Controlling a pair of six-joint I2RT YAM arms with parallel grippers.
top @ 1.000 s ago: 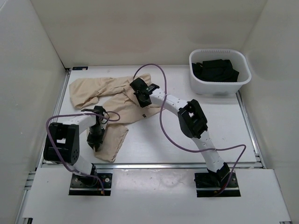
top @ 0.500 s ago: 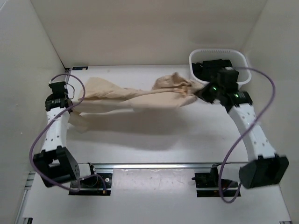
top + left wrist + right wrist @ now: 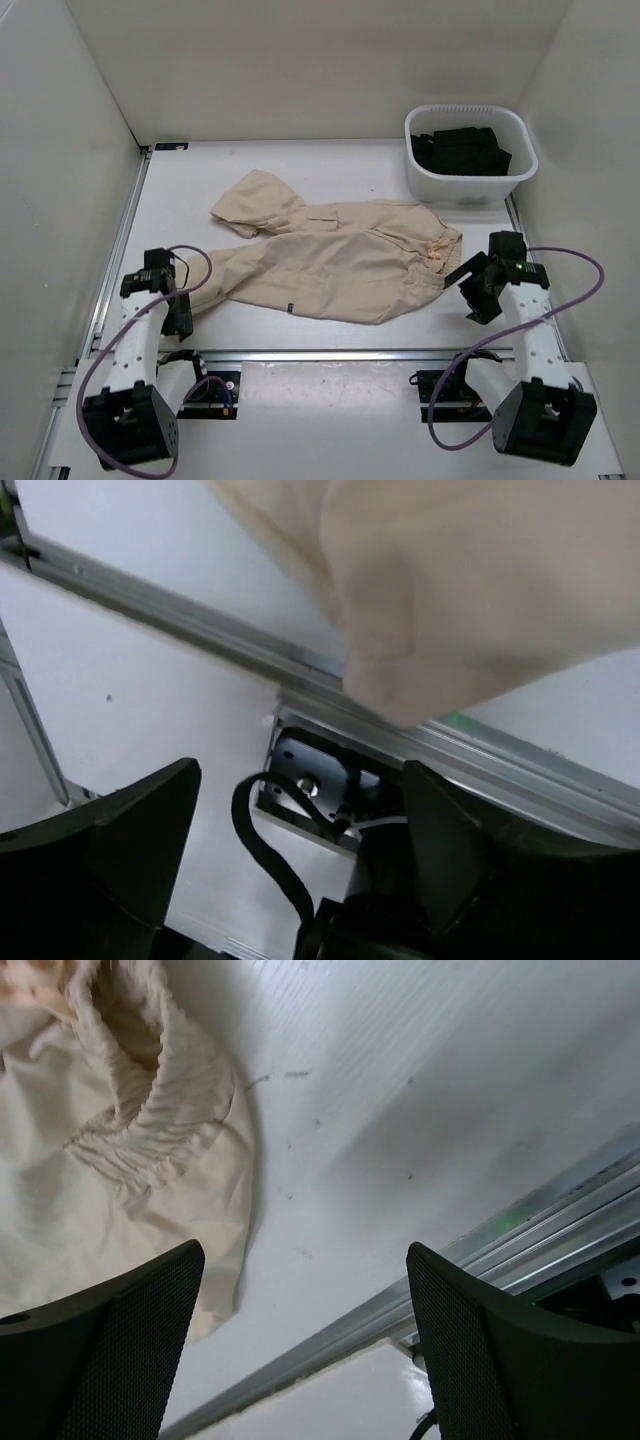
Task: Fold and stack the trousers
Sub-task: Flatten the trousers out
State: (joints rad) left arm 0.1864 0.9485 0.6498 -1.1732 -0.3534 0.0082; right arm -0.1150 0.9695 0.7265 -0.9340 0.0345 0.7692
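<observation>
The beige trousers [image 3: 340, 255] lie spread across the table, waistband [image 3: 440, 245] at the right and the two legs running left. A small dark tag [image 3: 289, 307] shows at the front edge. My left gripper [image 3: 180, 305] hangs open just left of the near leg's end, nothing between its fingers. In the left wrist view a trouser leg [image 3: 480, 580] fills the top, beyond the left gripper [image 3: 300, 770]. My right gripper [image 3: 472, 285] stands open just right of the waistband. The right wrist view shows the gathered waistband [image 3: 130, 1150] to the left of the empty right gripper [image 3: 305, 1250].
A white basket [image 3: 450, 190] holding black garments [image 3: 462, 150] stands at the back right. A metal rail [image 3: 320, 355] runs along the table's near edge. White walls close the left, right and back. The left arm's base plate [image 3: 310, 780] shows under the left gripper.
The trousers hung stretched in the air between both shut grippers. Now they lie flat on the table, both grippers have let go, opened, and drawn back towards the near edge.
</observation>
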